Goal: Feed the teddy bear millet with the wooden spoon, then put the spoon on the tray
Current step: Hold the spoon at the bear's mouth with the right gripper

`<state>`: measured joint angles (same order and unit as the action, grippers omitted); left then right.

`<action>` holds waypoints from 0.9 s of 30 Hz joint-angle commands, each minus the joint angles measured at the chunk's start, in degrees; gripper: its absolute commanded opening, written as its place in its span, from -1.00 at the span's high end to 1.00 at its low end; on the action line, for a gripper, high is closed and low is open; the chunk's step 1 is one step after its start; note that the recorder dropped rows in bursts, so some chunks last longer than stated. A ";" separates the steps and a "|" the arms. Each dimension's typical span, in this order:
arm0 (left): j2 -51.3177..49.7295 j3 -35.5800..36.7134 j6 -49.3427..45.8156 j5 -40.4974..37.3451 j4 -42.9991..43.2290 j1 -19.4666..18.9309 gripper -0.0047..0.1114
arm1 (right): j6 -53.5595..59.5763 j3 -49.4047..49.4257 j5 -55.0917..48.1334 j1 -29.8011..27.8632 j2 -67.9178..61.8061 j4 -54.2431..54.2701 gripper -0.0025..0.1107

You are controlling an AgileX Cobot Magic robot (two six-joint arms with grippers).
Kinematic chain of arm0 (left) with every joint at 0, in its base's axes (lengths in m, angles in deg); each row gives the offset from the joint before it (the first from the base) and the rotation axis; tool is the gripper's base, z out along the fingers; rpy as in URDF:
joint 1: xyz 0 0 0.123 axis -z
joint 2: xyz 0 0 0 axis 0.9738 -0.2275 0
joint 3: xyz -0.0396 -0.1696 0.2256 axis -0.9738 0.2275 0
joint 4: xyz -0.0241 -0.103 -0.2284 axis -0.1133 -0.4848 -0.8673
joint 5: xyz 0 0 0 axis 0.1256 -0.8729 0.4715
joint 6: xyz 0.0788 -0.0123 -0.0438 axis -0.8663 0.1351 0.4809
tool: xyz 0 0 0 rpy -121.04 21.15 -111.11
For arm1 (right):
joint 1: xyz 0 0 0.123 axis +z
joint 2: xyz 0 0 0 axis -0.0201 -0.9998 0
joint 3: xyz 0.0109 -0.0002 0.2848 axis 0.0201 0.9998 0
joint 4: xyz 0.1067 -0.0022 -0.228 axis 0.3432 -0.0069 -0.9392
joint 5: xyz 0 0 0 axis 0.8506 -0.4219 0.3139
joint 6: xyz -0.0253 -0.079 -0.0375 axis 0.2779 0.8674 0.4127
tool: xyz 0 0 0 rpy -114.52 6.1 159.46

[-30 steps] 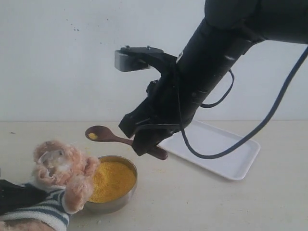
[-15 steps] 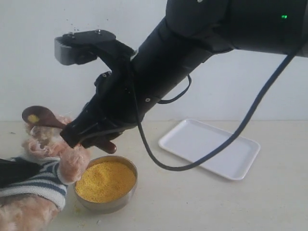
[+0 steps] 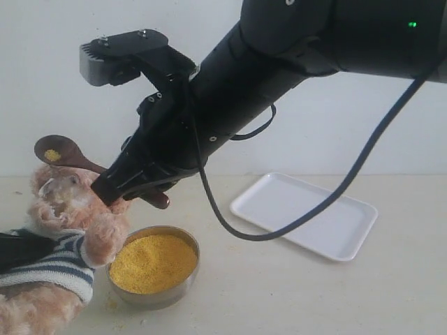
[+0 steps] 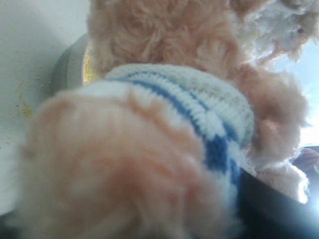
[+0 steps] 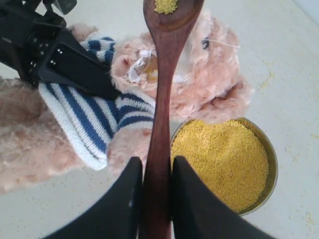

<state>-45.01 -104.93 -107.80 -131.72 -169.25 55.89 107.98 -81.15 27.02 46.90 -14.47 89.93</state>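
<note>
Right gripper (image 5: 157, 199): the two dark fingers (image 5: 128, 199) are pressed in on the thin handle of the wooden spoon (image 5: 162, 99), pinching it from both sides near its rear end. The handle runs straight out from the jaws.

Spoon bowl: faces up and carries a small heap of yellow millet (image 5: 166, 6). In the exterior view it sits just above the head of the teddy bear (image 3: 70, 209), and contact cannot be told. In the right wrist view the handle crosses over the bear's face.

Bear: light brown plush in a navy-and-white striped shirt, propped leaning at the left of the scene. One paw is near the rim of the metal bowl (image 3: 157, 296).

Left gripper (image 5: 94, 82): closed around the bear's striped torso, with one black finger lying across the shirt. The left wrist view is filled with blurred fur and stripes.

Metal bowl: round, shiny and full of millet. It stands on the table (image 3: 279, 293) just beside the bear, below the right gripper. Loose grains lie scattered on the table around it.

Tray (image 3: 307, 213): white, flat on the table, well apart from the bowl on its right.
</note>
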 commanded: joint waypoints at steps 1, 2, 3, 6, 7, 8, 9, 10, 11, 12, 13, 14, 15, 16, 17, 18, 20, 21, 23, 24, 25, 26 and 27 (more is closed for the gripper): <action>0.54 0.06 -0.45 -0.96 -1.17 -0.06 0.85 | -0.19 -0.31 -4.53 0.08 0.23 -1.84 0.96; 0.54 0.06 -0.45 -0.96 -1.17 -0.06 0.85 | -0.86 -0.31 -4.92 0.08 0.23 -1.84 0.96; 0.54 0.06 -0.45 -0.96 -1.17 -0.06 0.85 | -1.58 -0.31 -5.33 0.08 0.23 -1.84 0.96; 0.54 0.06 -0.45 -0.96 -1.17 -0.06 0.85 | -1.73 -0.31 -4.79 0.08 0.23 -2.00 0.96; 0.54 0.06 -0.45 -0.96 -1.17 -0.06 0.85 | -1.73 -0.31 -4.17 0.08 0.23 -2.31 0.96; 0.54 0.06 -0.45 -0.96 -1.17 -0.06 0.85 | -1.73 -0.31 -3.44 0.08 0.23 -2.72 0.96; 0.54 0.06 -0.45 -0.96 -1.17 -0.06 0.85 | -1.73 -0.31 -2.35 0.08 0.23 -3.14 0.96; 0.54 0.06 -0.45 -0.96 -1.17 -0.06 0.85 | -1.73 -0.31 -1.74 0.08 0.23 -3.33 0.96; 0.54 0.06 -0.45 -0.96 -1.17 -0.06 0.85 | -1.73 -0.31 -1.06 0.08 0.23 -3.44 0.96; 0.54 0.06 -0.45 -0.96 -1.17 -0.06 0.85 | -1.49 -0.31 -0.90 0.08 0.23 -3.44 0.96; 0.54 0.06 -0.45 -0.96 -1.17 -0.06 0.85 | -1.49 -0.31 -0.90 0.08 0.23 -3.44 0.96; 0.54 0.06 -0.45 -0.96 -1.17 -0.06 0.85 | -1.49 -0.10 -1.16 0.37 0.23 -3.44 0.96; 0.54 0.06 -0.45 -0.96 -1.17 -0.06 0.85 | -0.99 0.21 -1.15 0.81 0.23 -3.73 0.96; 0.54 0.06 -0.45 -0.96 -1.17 -0.06 0.85 | -0.49 0.84 -1.15 1.33 0.23 -4.53 0.96; 0.54 0.06 -0.45 -0.96 -1.17 -0.06 0.85 | -0.25 1.44 -0.84 2.20 0.19 -6.59 0.96; 0.54 0.06 -0.45 -0.97 -0.92 -0.06 0.85 | -0.25 2.00 -0.28 3.16 0.09 -9.69 0.96; 0.54 0.06 -0.45 -1.39 -0.48 -0.06 0.85 | -2.76 2.13 -0.02 4.99 -0.29 -15.63 0.96; 0.54 0.06 -0.45 -1.72 -0.32 -0.06 0.85 | -4.43 2.13 0.36 5.89 -0.55 -18.30 0.96; 0.54 0.06 -0.45 -2.66 -0.32 -0.06 0.85 | -6.85 2.13 1.27 7.39 -0.82 -21.97 0.96; 0.54 0.06 -0.45 -2.96 -0.32 -0.06 0.85 | -8.03 2.13 1.91 8.12 -0.93 -23.80 0.96; 0.54 0.06 -0.45 -3.08 -0.32 -0.06 0.85 | -9.24 2.13 2.66 8.64 -0.93 -25.07 0.96; 0.54 0.06 -0.45 -3.08 -0.32 -0.06 0.85 | -10.43 2.13 3.41 9.12 -1.18 -26.46 0.96; 0.54 0.06 -0.45 -3.09 -0.19 -0.06 0.85 | -11.50 2.13 4.45 9.42 -1.16 -27.66 0.96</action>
<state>-45.01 -104.93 -107.80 -132.49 -169.25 55.89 99.86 -79.14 28.63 55.30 -15.65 66.56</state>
